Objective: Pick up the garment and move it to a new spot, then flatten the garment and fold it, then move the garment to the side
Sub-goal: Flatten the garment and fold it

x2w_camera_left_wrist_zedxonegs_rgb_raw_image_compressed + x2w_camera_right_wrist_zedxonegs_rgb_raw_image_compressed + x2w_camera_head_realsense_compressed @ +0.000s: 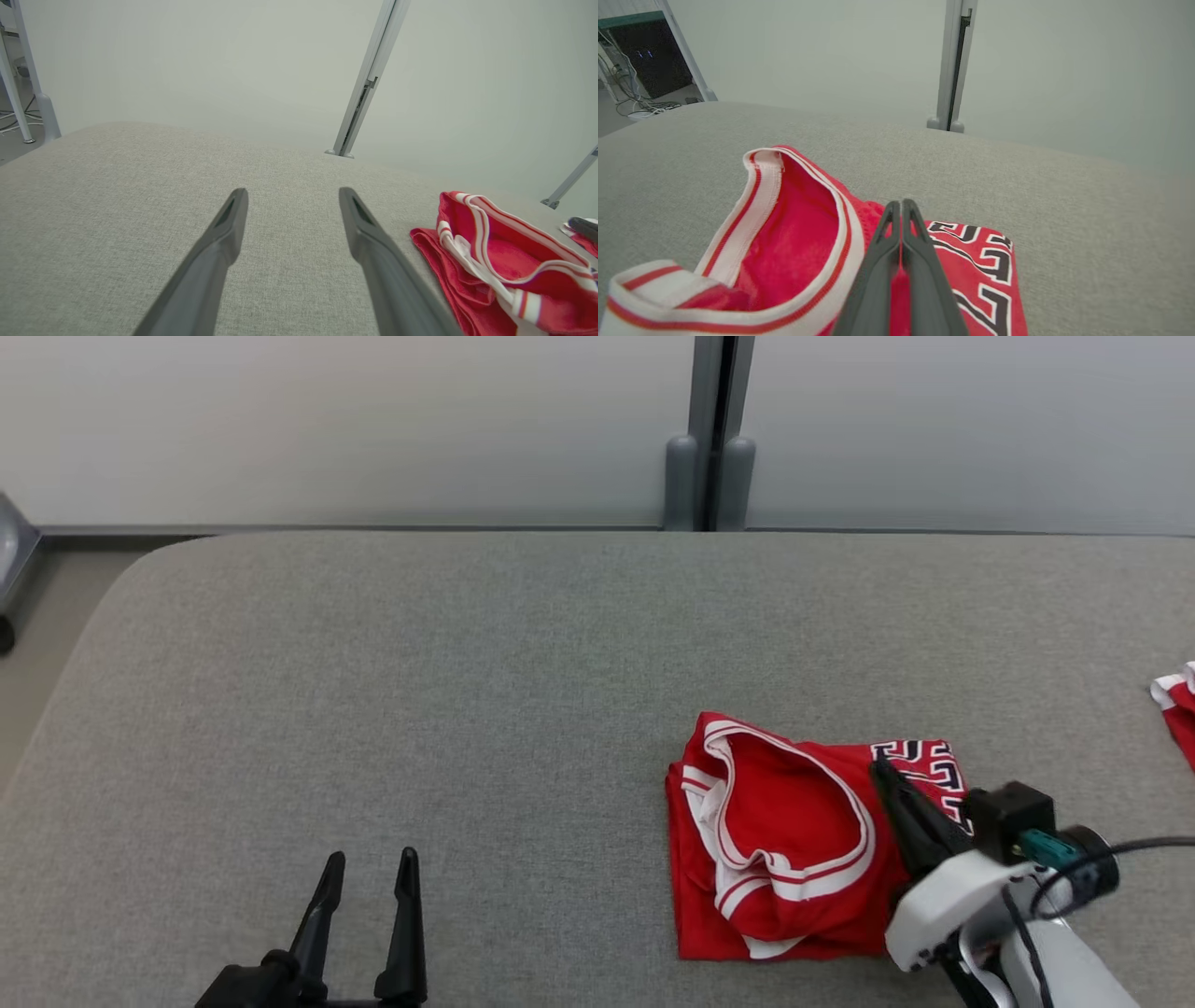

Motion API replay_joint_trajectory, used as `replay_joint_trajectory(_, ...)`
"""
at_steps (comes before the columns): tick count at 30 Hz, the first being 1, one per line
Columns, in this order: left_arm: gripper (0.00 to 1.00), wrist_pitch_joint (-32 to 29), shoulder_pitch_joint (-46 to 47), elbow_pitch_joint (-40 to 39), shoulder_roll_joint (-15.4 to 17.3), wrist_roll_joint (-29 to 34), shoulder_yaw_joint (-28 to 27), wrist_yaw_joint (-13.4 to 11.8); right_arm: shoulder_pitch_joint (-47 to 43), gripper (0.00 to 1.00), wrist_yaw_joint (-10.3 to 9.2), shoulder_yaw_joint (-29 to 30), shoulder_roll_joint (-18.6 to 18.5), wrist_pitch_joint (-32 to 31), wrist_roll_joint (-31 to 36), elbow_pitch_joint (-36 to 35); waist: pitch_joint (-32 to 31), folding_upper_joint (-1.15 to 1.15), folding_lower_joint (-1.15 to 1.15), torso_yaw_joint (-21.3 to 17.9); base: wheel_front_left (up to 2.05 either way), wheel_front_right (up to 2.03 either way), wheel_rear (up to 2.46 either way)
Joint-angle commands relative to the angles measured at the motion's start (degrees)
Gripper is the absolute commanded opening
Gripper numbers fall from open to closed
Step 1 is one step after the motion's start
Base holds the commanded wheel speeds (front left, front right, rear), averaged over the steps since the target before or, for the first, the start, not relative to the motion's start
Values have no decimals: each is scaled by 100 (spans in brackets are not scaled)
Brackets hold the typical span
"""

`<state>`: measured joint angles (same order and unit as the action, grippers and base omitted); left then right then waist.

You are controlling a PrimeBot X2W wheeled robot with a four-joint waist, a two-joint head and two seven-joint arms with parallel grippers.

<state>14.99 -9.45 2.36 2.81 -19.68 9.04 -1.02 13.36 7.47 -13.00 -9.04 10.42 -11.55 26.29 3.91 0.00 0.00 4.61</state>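
The garment [784, 840] is a red jersey with white-and-red trim and black-and-white lettering, lying folded in a compact bundle on the grey table [467, 663], right of centre. My right gripper [882, 765] is shut, its fingers pressed together and moving above the jersey's right part beside the lettering; in the right wrist view the gripper [901, 204] has its tips near the jersey's [798, 242] far edge, with no cloth visibly pinched. My left gripper [372, 859] stands open at the lower left, well apart from the jersey [495, 261], with nothing between its fingers [231, 219].
A second red-and-white piece of cloth [1178, 705] lies at the table's right edge. A grey post [709, 429] and pale wall panels stand behind the table. The table's left corner is rounded, with floor beyond. Bare grey surface spreads left of the jersey.
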Motion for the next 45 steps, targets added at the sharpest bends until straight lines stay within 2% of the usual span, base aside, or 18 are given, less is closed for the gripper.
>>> replay_joint_trajectory(1, 100, 24, 132, 28, 19, 24, 42, 24, 228, 0, 4, -137, 14, -18, -31, 219, 265, 0, 0, 221, 0, 0, 0)
replay_joint_trajectory(7, 100, 24, 335, 85, 20, -77, 170, -63, 796, 0, 3, -747, 101, -140, -226, 1058, 452, 0, 0, 528, 0, 0, 0)
replay_joint_trajectory(13, 100, 24, 256, 89, 19, -151, 217, -122, 819, 0, 3, -1392, 163, 43, -379, 1361, 450, 0, 0, 645, 0, 0, 0)
replay_joint_trajectory(27, 100, 24, 269, 113, 19, -182, 291, -144, 999, 0, 9, -1966, 606, 286, -253, 1985, 408, 0, 0, 549, 0, 0, 0)
replay_joint_trajectory(32, 100, 24, 190, 157, 19, -153, 254, -111, 964, 0, 8, -2282, 606, 365, -707, 1815, 257, 0, 0, 365, 0, 0, 0)
replay_joint_trajectory(37, 100, 24, 72, 161, 20, -91, 147, -111, 890, 2, 3, -2035, 591, 453, -847, 1549, 32, 0, 0, 74, 0, 0, 0)
replay_joint_trajectory(40, 100, 24, -14, 147, 20, -75, 59, -107, 693, 4, 3, -1626, 568, 485, -669, 1312, -135, 0, 0, -104, 0, 0, 0)
replay_joint_trajectory(43, 100, 24, -134, 111, 20, -54, -40, -102, 353, 5, 3, -1087, 367, 483, -470, 844, -285, 0, 0, -268, 0, 0, 0)
replay_joint_trajectory(44, 100, 24, -180, 103, 20, -50, -68, -100, 197, 16, 3, -914, 293, 484, -404, 663, -327, 0, 0, -313, 0, 0, 0)
replay_joint_trajectory(45, 100, 24, -214, 99, 20, -49, -97, -95, 50, 32, 3, -721, 222, 484, -357, 466, -370, 0, 0, -355, 0, 0, 0)
